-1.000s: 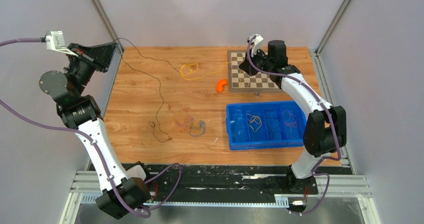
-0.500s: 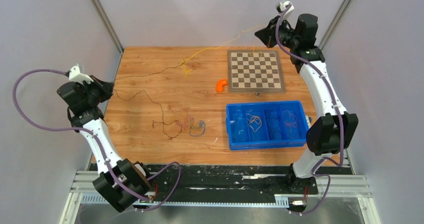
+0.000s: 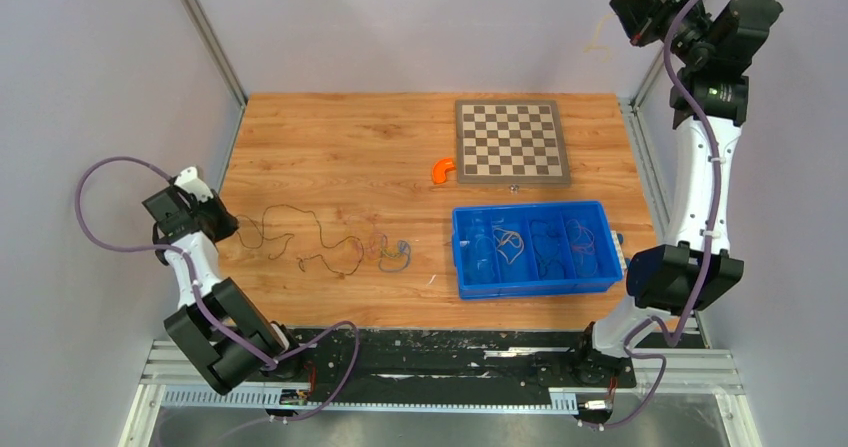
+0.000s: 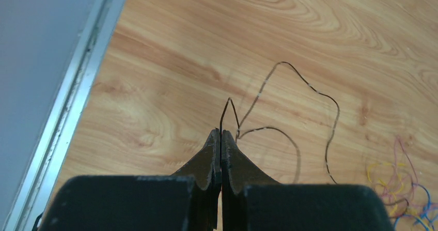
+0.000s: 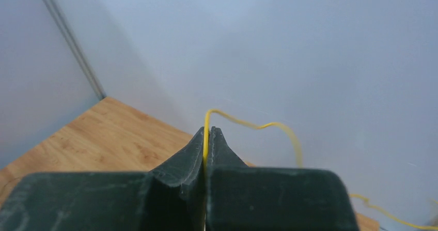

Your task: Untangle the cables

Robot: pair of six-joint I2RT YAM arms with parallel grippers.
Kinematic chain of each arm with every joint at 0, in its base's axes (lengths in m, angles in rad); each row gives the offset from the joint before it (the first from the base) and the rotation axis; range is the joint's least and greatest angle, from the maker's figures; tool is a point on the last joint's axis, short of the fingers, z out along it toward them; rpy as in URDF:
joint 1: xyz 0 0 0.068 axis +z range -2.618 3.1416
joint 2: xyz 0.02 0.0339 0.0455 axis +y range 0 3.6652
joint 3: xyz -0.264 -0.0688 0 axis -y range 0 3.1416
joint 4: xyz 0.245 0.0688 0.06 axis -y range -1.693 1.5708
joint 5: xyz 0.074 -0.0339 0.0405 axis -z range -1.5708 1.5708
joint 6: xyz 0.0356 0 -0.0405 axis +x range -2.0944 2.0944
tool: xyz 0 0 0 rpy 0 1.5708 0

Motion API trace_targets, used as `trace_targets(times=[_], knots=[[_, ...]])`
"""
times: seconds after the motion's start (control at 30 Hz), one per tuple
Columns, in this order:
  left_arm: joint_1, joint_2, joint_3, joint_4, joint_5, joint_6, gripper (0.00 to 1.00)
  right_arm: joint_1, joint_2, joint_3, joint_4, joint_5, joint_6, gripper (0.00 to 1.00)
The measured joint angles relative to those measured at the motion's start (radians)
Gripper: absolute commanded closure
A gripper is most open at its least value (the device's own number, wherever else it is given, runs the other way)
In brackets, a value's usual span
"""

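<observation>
My left gripper [image 4: 221,134] low at left edge of table [image 3: 330,137], pinched shut on black wire [image 4: 311,88] partway along; wire runs rightward toward tangle [image 3: 386,253]. My right gripper [image 5: 209,134] high at far right, clamped on yellow wire [image 5: 274,124]. Left gripper nearer tangle.

Bright, even light from above, just faint soft shadows beside the black cable [image 4: 310,89] on the table [image 4: 206,34]. Right wrist view's softer, the yellow cable [image 5: 279,125] goes kinda blurry.
</observation>
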Motion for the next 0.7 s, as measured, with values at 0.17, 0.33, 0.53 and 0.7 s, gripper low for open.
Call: trace_targets(times=[0.17,0.33,0.53,0.7], knots=[[-0.083,-0.048,0.0,-0.082,0.159,0.104,0.79,0.018,-0.018,-0.031,-0.001,-0.095,0.041,1.0],[-0.348,-0.176,0.003,-0.166,0.254,0.188,0.27,-0.003,-0.137,-0.168,-0.007,-0.169,0.057,1.0],[-0.526,-0.218,0.049,-0.226,0.315,0.244,0.0,-0.02,-0.385,-0.371,-0.021,-0.29,0.054,1.0],[-0.558,-0.217,0.147,-0.237,0.381,0.235,0.0,-0.005,-0.546,-0.489,-0.023,-0.412,0.07,1.0]])
